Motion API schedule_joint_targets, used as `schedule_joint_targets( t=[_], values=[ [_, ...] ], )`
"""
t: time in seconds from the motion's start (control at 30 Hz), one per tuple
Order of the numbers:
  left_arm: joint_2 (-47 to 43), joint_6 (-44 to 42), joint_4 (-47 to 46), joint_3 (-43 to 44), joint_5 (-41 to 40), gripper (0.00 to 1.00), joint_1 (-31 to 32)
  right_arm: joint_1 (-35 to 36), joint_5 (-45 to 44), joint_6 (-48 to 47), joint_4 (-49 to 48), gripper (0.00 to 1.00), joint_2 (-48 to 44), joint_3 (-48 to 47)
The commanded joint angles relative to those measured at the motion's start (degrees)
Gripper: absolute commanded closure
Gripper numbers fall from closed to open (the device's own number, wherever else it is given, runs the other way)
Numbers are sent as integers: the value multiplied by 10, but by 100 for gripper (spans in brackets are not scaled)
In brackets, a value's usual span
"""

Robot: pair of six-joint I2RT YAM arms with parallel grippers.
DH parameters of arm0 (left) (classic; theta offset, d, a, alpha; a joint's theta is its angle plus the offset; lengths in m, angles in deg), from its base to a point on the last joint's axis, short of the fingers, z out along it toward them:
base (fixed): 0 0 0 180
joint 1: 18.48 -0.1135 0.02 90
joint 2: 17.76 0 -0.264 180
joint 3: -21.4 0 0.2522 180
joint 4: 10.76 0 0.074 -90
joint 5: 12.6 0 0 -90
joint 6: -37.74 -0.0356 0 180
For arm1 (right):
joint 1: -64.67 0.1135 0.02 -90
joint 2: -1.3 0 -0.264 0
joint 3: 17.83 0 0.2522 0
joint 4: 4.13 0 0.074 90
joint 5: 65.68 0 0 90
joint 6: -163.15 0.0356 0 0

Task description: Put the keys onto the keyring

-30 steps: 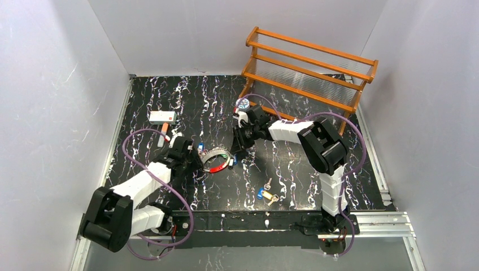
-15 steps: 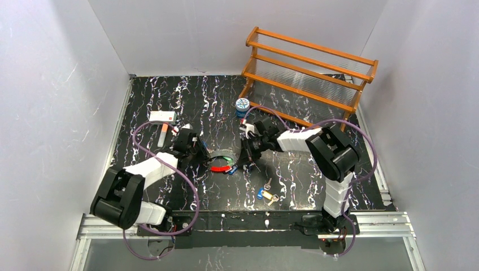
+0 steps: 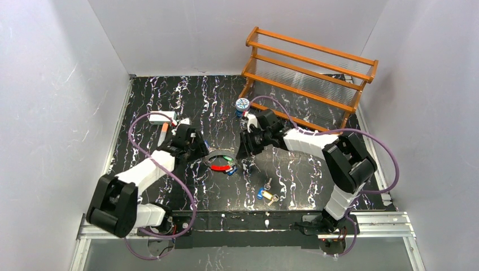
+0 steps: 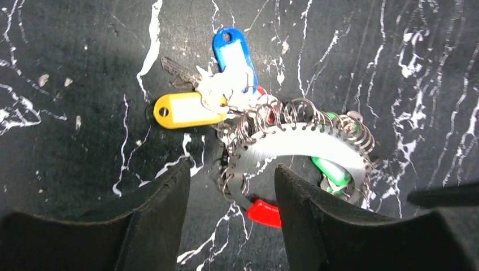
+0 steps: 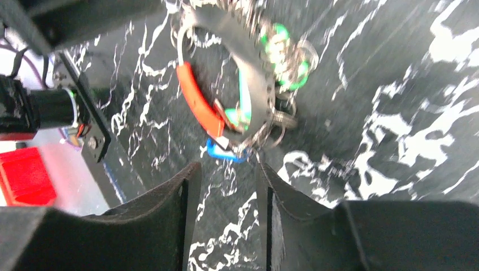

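Black, white-veined counter point(image 3: 169, 90) between white walls, an orange wooden rack point(image 3: 308, 62) at the back right. The keyring point(image 3: 219, 155) lies flat near the middle, ringed with small wire loops. Keys point(image 4: 179, 71) with a blue tag point(image 4: 231, 51) and a yellow tag point(image 4: 183, 110) cluster at its edge, and a red tag point(image 4: 264, 213) and a green tag point(image 4: 330, 172) show along the band.

The left gripper point(image 4: 231, 175) hangs low at the ring's left side, fingers spread, with bare counter and a stretch of the ring between them and nothing pinched. The right gripper point(image 5: 227, 169) sits at the ring's right side, fingers parted by a narrow gap and holding nothing.

Two loose keys point(image 3: 266, 193) lie nearer the arm bases, well apart from the ring. A small blue-and-white tin point(image 3: 242, 104) stands by the rack's foot.
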Motion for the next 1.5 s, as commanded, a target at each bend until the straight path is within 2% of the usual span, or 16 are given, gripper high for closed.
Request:
schedule_joint_targets(
  t=[0.0,0.2,0.4,0.57,0.8,0.97,1.07,1.13,1.27,1.37,1.47],
  values=[
    [-77,19,27,-45,-6,45,0,-1,-41,-38,41,50,40,-89],
    [-149,95,-30,-137,51,45,0,-1,-48,-39,86,46,137,-202],
    [-149,119,-80,-179,81,48,-1,-1,-39,-38,108,46,190,-255],
    [-109,107,-100,-164,81,53,-1,1,-2,-28,88,52,181,-217],
    [-18,84,-143,-119,89,59,0,3,61,8,32,80,123,-115],
    [54,53,-145,-54,101,61,0,19,91,38,-5,83,70,-36],
    [86,33,-139,-17,112,61,-1,28,98,52,-14,81,29,1],
    [95,19,-133,-5,117,58,-1,28,92,53,-14,76,1,20],
    [81,-12,-90,11,99,45,-1,25,38,34,4,54,-36,24],
    [48,-28,-44,9,74,40,-1,16,21,27,10,48,-43,18],
    [0,-27,-7,-7,60,40,0,2,22,21,12,47,-27,4]
  ],
)
